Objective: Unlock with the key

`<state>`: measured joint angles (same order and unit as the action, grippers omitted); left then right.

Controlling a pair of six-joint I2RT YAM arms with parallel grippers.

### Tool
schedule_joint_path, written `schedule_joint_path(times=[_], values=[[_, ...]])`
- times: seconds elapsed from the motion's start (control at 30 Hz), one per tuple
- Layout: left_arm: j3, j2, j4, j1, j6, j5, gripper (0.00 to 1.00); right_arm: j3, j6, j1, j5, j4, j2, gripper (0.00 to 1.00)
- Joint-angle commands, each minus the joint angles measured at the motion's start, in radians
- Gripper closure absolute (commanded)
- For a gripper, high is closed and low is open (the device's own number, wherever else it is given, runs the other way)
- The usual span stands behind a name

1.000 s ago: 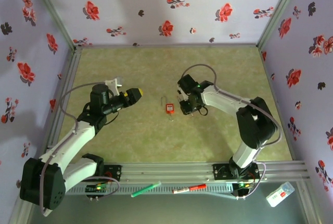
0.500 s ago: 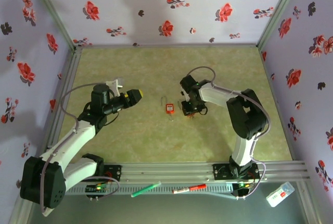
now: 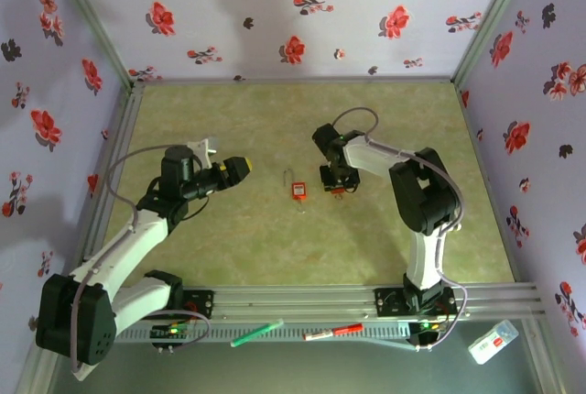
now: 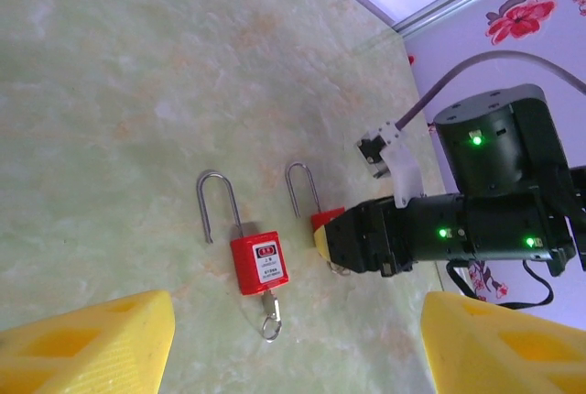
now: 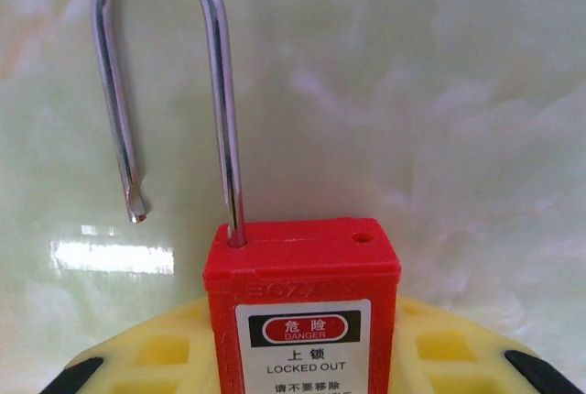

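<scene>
Now, right jaws clamped on boxy red plastic padlock [image 5: 302,275], shiny hooked shackle [image 5: 220,92], left jaws apart.

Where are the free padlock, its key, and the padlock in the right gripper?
free padlock [image 4: 258,266]: left wrist view, on its red body.
key [image 4: 267,303]: left wrist view, on the part below the body.
held padlock [image 5: 302,266]: right wrist view, on its red body.

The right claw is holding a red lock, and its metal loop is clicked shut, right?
No. The right gripper holds the red lock, but its metal loop is open: one end hangs free, out of its hole. The right wrist view shows it.
</scene>
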<state>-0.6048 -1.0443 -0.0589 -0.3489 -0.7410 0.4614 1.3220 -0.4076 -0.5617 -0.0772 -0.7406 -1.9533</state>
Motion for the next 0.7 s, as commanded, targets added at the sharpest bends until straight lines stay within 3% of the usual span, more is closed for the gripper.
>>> schedule_joint_path(times=[0.0, 0.13, 0.2, 0.27, 0.47, 0.53, 0.6, 0.67], values=[[-0.041, 0.016, 0.048, -0.006, 0.046, -0.021, 0.28, 0.047, -0.092, -0.003, -0.044, -0.021, -0.076, 0.81], [-0.047, 0.029, 0.079, -0.005, 0.058, -0.029, 0.28, 0.084, -0.094, -0.007, -0.044, -0.060, -0.094, 0.63], [-0.049, 0.037, 0.096, -0.004, 0.059, -0.037, 0.28, 0.074, -0.096, -0.007, -0.022, -0.057, -0.062, 0.47], [-0.050, 0.048, 0.109, 0.001, 0.060, -0.050, 0.27, 0.065, -0.095, -0.006, -0.009, -0.064, -0.008, 0.39], [-0.050, 0.103, 0.155, 0.081, 0.071, -0.089, 0.26, 0.017, -0.019, 0.016, -0.067, -0.086, 0.270, 0.17], [-0.060, 0.144, 0.203, 0.148, 0.112, -0.123, 0.25, -0.052, 0.045, 0.037, -0.176, -0.056, 0.409, 0.08], [-0.064, 0.186, 0.247, 0.214, 0.167, -0.203, 0.14, -0.168, 0.089, 0.077, -0.292, 0.039, 0.563, 0.01], [-0.054, 0.224, 0.263, 0.271, 0.210, -0.317, 0.03, -0.311, 0.129, 0.147, -0.318, 0.180, 0.724, 0.01]])
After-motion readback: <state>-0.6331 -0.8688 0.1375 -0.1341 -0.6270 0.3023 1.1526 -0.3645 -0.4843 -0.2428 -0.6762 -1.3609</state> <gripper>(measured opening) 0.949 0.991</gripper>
